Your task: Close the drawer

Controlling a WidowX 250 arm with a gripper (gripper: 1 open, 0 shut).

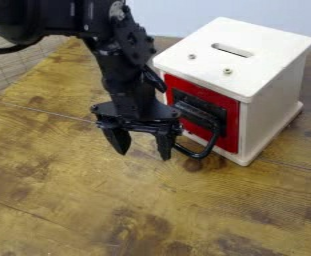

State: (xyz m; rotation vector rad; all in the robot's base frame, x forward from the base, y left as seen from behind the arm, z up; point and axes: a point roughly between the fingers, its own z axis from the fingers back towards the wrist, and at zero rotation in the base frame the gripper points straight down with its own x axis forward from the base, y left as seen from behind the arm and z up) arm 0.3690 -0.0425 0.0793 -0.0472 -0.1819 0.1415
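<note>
1. The worn wooden tabletop (pixel 78 200) fills the view.
2. A cream-white box (pixel 258 75) with a slot on top stands at the upper right.
3. The black arm (pixel 118 55) reaches down from the upper left.
4. The drawer (pixel 195 105) sits in the box's left face, red front facing left toward the arm; its long axis runs along that face.
5. The end effector (pixel 142 146) points down just beside the drawer, fingers spread, holding nothing.
6. The black loop handle (pixel 202 148) juts out low beside it.
</note>
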